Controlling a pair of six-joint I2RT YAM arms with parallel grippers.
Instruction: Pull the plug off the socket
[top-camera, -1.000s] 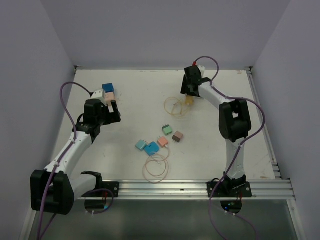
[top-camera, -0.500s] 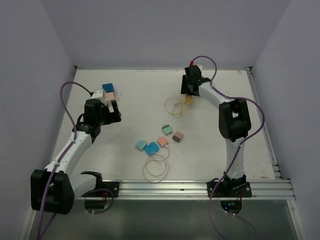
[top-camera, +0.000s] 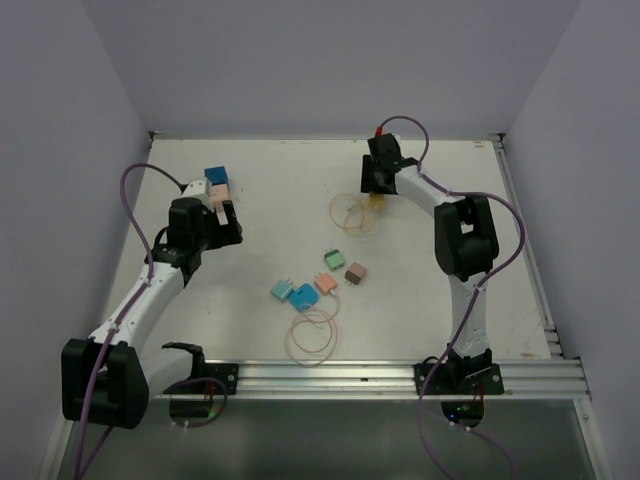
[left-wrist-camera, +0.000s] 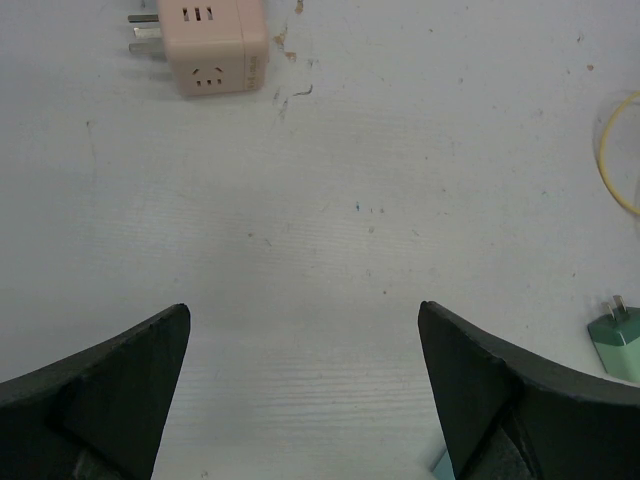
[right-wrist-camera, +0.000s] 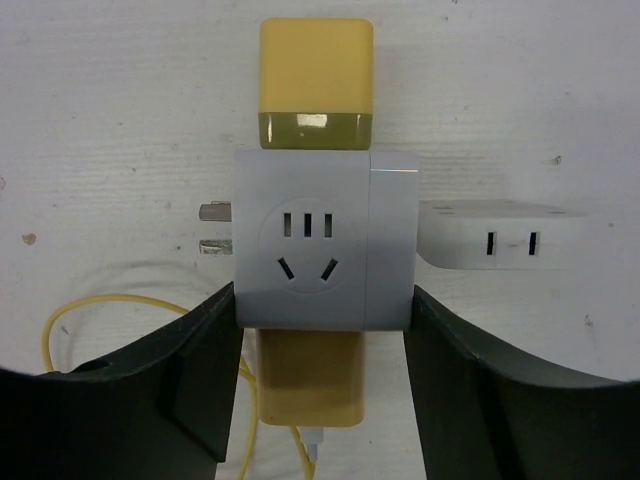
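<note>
Socket cube (right-wrist-camera: 320, 250) – pinched by its sides in the right gripper (right-wrist-camera: 322, 295), far end of the table around 1 o'clock. One yellow plug (right-wrist-camera: 316, 75) sticks out at 12, a second plug (right-wrist-camera: 305, 385) at 6. Left gripper (left-wrist-camera: 302, 308) gapes wide, empty. Looks like the bracing step – next, it'd need to grab a plug and pull straight.

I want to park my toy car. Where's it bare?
Bare: the far strip between the blue cube and the right gripper on its grey socket; near patch between cable loop and right arm. Crowded: the middle, around the small plugs.
</note>
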